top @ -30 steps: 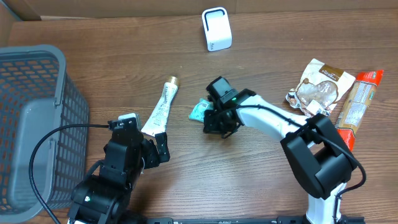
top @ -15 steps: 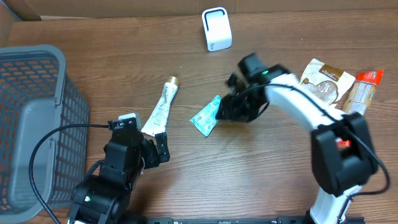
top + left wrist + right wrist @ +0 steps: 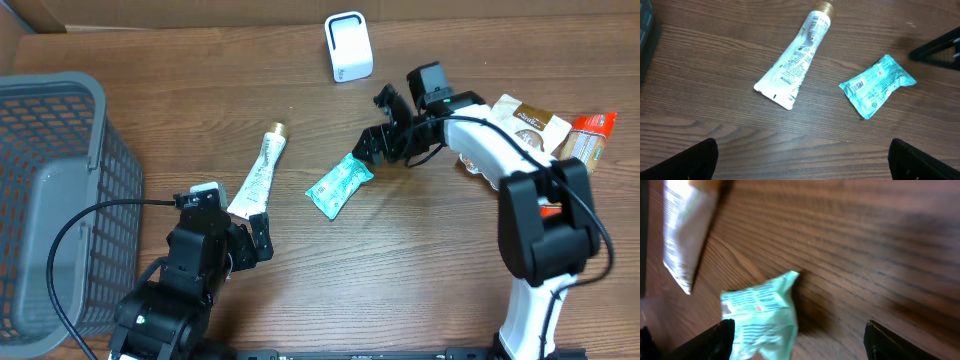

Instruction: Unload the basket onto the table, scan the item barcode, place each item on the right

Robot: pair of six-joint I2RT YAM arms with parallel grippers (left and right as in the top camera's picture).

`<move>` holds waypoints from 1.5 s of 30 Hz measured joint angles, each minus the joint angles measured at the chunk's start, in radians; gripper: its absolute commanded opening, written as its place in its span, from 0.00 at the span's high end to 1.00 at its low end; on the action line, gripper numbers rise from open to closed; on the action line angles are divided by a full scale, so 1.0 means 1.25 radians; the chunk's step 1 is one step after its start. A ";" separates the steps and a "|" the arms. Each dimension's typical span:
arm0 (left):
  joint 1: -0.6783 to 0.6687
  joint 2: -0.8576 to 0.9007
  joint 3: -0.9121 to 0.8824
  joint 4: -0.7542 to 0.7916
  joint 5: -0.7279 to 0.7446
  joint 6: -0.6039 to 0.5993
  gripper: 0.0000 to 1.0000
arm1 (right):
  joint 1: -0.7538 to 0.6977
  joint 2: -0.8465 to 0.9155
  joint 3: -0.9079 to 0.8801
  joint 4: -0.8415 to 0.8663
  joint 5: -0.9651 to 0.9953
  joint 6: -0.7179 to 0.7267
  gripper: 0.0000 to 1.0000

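Nearest you, the left end effector (image 3: 255,240) hangs high over the desk (image 3: 300,300), its fingers spread wide with nothing between them. To its left stands a grey mesh basket (image 3: 100,150). Just beyond its fingers a white tube (image 3: 258,172) with a gold cap lies flat, cap pointing away from you. Over at the right edge, past the right arm, a crinkled brown-and-white bag (image 3: 515,135) and an orange package (image 3: 580,150) lie side by side. At the far edge the white scanner (image 3: 348,46) stands upright.

The teal packet (image 3: 338,186) lies flat near the middle of the desk, right of the tube and apart from it. The right end effector (image 3: 385,128) sits just beyond it and to its right, fingers open and holding nothing; from overhead they do not touch the packet.

The packet is pale teal with crimped ends and white print, and its barcode (image 3: 856,86) faces up near one end.
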 measured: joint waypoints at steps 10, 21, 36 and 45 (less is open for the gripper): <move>0.000 0.000 0.000 0.000 0.000 0.000 0.00 | 0.025 0.052 0.001 -0.011 -0.091 -0.012 0.18; 0.000 0.000 0.000 0.000 0.000 0.000 0.00 | 0.066 0.083 -0.012 0.004 -0.158 0.045 0.57; 0.000 0.002 0.000 0.000 0.000 0.000 0.00 | 0.065 0.100 -0.024 0.014 -0.180 0.095 0.96; 0.000 0.002 0.000 0.000 0.000 0.000 0.00 | 0.020 0.089 -0.024 -0.047 -0.204 0.094 0.96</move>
